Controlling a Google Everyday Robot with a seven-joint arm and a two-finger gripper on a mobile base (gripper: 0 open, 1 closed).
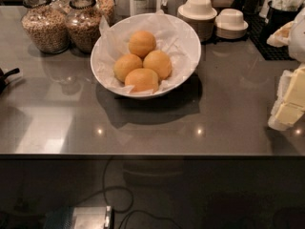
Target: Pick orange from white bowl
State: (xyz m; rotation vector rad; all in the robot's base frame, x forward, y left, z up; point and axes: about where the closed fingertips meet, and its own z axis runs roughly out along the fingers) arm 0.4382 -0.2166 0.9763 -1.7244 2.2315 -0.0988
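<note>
Glass grain jars point(46, 27) back left; stacked cream cups point(198, 13) back right; grey counter point(57, 123); black mat point(268, 49) far right.

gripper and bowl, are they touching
Apart. The camera view shows the gripper at the right edge, with table showing between it and the bowl.

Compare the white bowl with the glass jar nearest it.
The white bowl is opaque, wide and open; the glass jar is clear, tall and narrow-necked. The bowl holds four oranges on paper; the jar holds grain. Both stand upright on the counter. The pincer sits at the right edge, away from both.
</note>
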